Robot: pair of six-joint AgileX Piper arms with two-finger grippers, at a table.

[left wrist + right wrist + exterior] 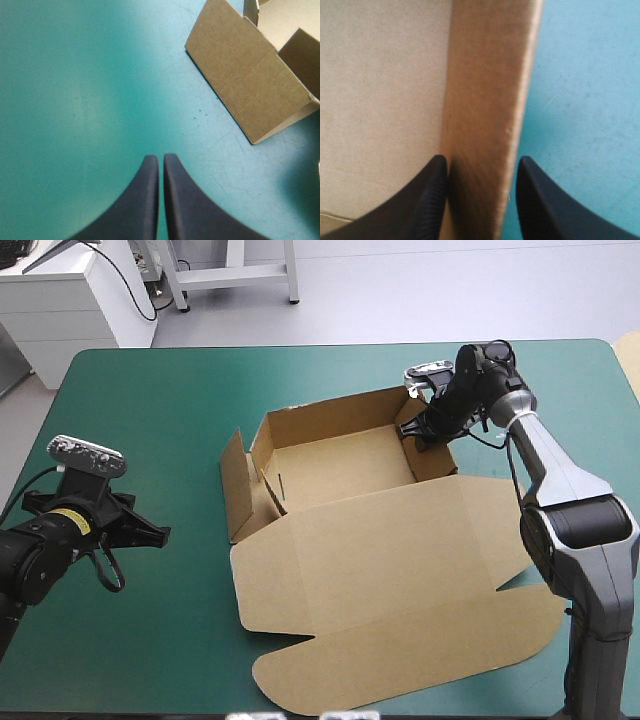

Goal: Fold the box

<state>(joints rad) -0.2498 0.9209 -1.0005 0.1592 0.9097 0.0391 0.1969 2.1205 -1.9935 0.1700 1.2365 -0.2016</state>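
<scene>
The brown box (340,465) stands as an open tray mid-table, its far and right walls raised. Its big lid (400,580) lies flat toward the near edge. The left side flap (236,485) stands loosely outward. My right gripper (420,430) is at the tray's right wall, near the far right corner. In the right wrist view that gripper (480,162) is open, with the wall (485,100) between its fingers, one inside the tray and one outside. My left gripper (160,535) is held up, left of the box, and is shut on nothing (161,157). The side flap (245,80) is ahead of it.
Teal-green cover (150,420) lies bare to the left of and beyond the box. The lid's front flaps (330,680) reach close to the table's near edge. The right arm (560,500) stretches along the table's right side.
</scene>
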